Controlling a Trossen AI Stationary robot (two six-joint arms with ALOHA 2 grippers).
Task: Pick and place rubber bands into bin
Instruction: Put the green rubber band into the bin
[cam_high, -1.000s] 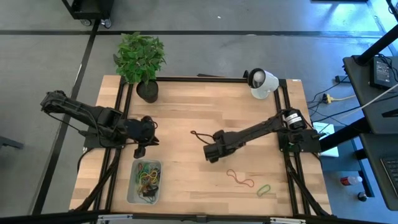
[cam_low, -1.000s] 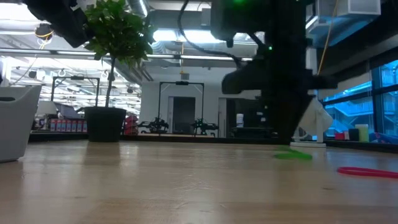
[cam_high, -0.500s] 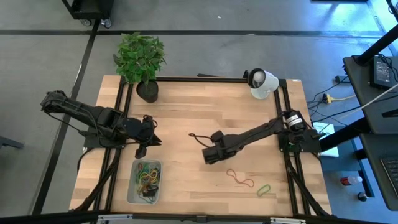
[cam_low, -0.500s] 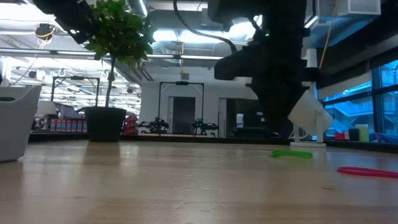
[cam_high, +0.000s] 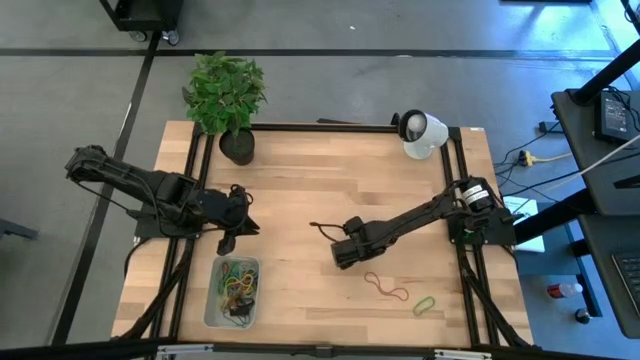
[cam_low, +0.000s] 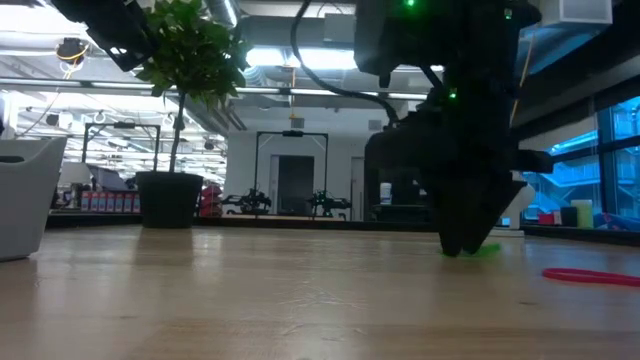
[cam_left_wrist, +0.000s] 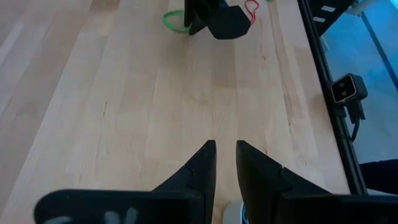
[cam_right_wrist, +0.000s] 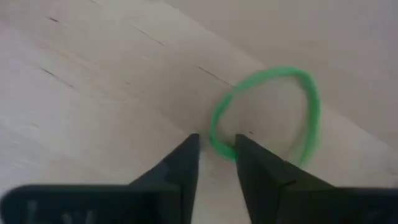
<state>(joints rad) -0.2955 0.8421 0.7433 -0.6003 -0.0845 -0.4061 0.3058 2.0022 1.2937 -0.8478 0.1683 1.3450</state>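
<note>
- Right wrist view: the right gripper (cam_right_wrist: 216, 138) is set low on the table (cam_right_wrist: 93, 74); its fingers are slightly parted and straddle one strand of a green rubber band (cam_right_wrist: 273, 72); nothing is clenched yet
- This placement is judged a pinch set-up: one side of the loop is caught between the fingers so that the floppy band can be lifted off the flat wood
- This band lies flat near the middle of the table; it is seen as a thin, bright green, roughly oval loop
- The left gripper (cam_left_wrist: 225, 144) is held over the left side of the table, just far of the bin (cam_high: 209, 295); its fingers are a narrow gap apart and hold nothing; it is judged to be waiting out of the way
- The bin is placed at the near left; a tangle of green, red and tan bands (cam_high: 238, 290) is already piled in it
- Two more loose bands are left at the near right: a red-tan one (cam_high: 385, 287) and a green one (cam_high: 424, 304); these lie just beside each other, well apart from the bin
</note>
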